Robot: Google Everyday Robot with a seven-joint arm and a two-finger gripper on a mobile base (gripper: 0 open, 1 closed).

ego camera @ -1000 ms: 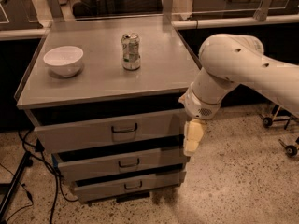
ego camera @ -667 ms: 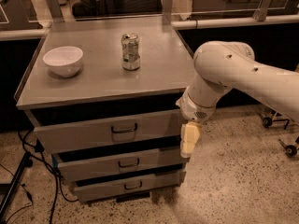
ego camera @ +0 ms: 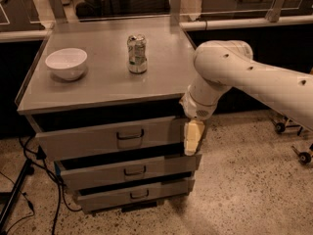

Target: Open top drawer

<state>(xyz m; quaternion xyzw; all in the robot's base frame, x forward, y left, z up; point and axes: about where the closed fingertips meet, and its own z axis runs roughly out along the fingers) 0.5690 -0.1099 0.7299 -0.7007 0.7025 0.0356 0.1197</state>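
Cabinet (ego camera: 29,112) with three grey drawers fills the left and middle of the frame. The top drawer (ego camera: 83,142) is just under the surface (ego camera: 98,89). It has the tallest front panel and a small dark handle (ego camera: 130,134) in its middle. A dark gap shows between this panel and the surface edge above it.

The white arm (ego camera: 254,82) comes in from the right side of the frame and bends down at the right front corner of the cabinet. The cream gripper (ego camera: 193,137) points down at the right end of the top drawer front, well apart from the handle. The gripper is spread, but I cannot tell if it touches the panel.

On the surface, a white bowl (ego camera: 66,62) stands at the left and a drink can (ego camera: 137,53) stands upright near the centre.
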